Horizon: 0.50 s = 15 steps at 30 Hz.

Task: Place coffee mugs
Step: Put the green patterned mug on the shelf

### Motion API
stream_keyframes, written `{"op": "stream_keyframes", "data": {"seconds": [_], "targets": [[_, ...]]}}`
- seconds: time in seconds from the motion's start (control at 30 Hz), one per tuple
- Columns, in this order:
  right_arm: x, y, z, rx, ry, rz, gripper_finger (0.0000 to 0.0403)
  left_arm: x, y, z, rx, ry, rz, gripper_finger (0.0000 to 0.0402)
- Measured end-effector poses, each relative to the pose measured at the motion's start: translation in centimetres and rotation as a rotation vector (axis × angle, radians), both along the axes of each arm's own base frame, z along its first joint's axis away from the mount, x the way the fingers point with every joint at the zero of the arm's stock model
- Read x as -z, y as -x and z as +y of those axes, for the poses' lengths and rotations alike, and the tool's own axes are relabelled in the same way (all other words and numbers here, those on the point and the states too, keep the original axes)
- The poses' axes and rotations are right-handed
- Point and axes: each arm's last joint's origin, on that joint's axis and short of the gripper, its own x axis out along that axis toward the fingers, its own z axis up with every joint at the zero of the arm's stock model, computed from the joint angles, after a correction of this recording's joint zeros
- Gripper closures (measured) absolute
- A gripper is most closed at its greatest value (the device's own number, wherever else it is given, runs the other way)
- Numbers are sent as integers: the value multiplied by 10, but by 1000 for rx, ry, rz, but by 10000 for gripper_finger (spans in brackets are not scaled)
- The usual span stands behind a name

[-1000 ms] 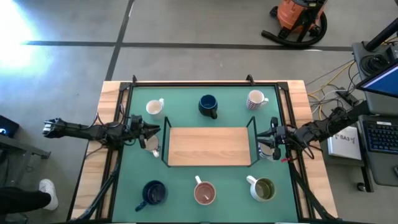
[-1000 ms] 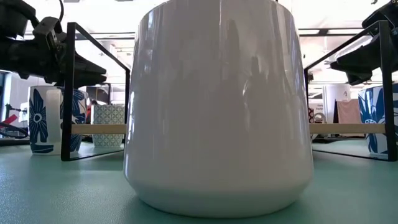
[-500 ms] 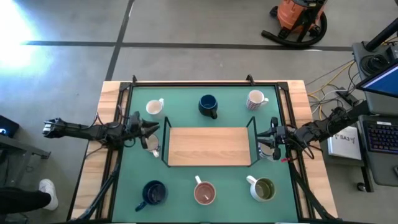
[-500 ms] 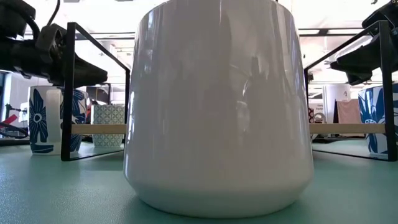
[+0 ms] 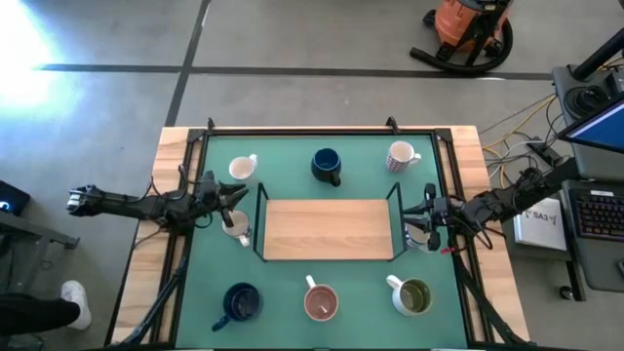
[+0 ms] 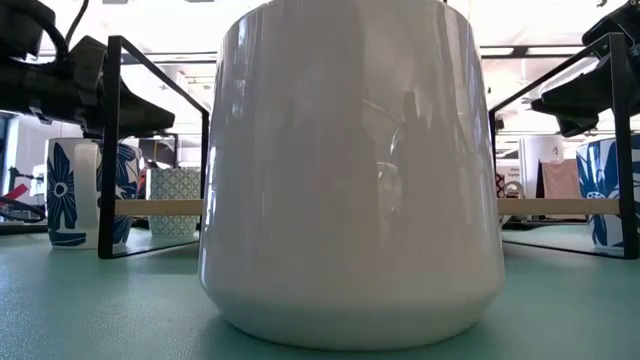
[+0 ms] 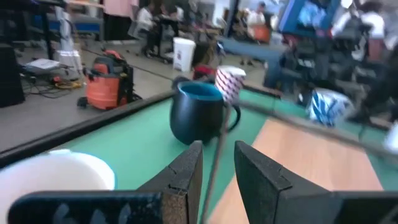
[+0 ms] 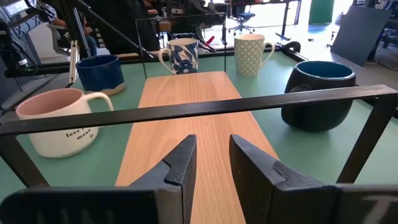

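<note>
Eight mugs stand on their bases on the green mat around a wooden rack (image 5: 329, 229). Along the far side are a white mug (image 5: 242, 168), a navy mug (image 5: 327, 164) and a patterned mug (image 5: 400, 156). Along the near side are a navy mug (image 5: 241, 302), a pink mug (image 5: 320, 302) and an olive-lined mug (image 5: 413, 295). A blue-flowered mug (image 5: 237, 230) stands at the rack's left end, another (image 5: 417, 237) at its right end. My left gripper (image 5: 237, 195) (image 7: 219, 149) hovers open just far of the left flowered mug. My right gripper (image 5: 409, 213) (image 8: 212, 144) waits open beside the right one.
The rack's thin black frame (image 8: 205, 107) stands at both ends of the board, right before each gripper. A pale mug (image 6: 350, 170) fills the low view. The rack's wooden top (image 5: 329, 219) is bare. Wooden table edges lie beyond the mat.
My left gripper has drawn back a little toward the table's far edge and turned slightly toward the far side, away from the left flowered mug. The mugs and my right arm have kept still.
</note>
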Motion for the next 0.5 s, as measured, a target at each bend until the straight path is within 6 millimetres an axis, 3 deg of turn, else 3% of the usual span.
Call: {"op": "stream_keyframes", "data": {"seconds": [0.37, 0.5], "targets": [[0, 0, 0, -1, 0, 0, 316, -6, -1, -2, 59, 75, -64, 326], [0, 0, 0, -1, 0, 0, 316, -18, -3, -3, 105, 77, -32, 326]]}}
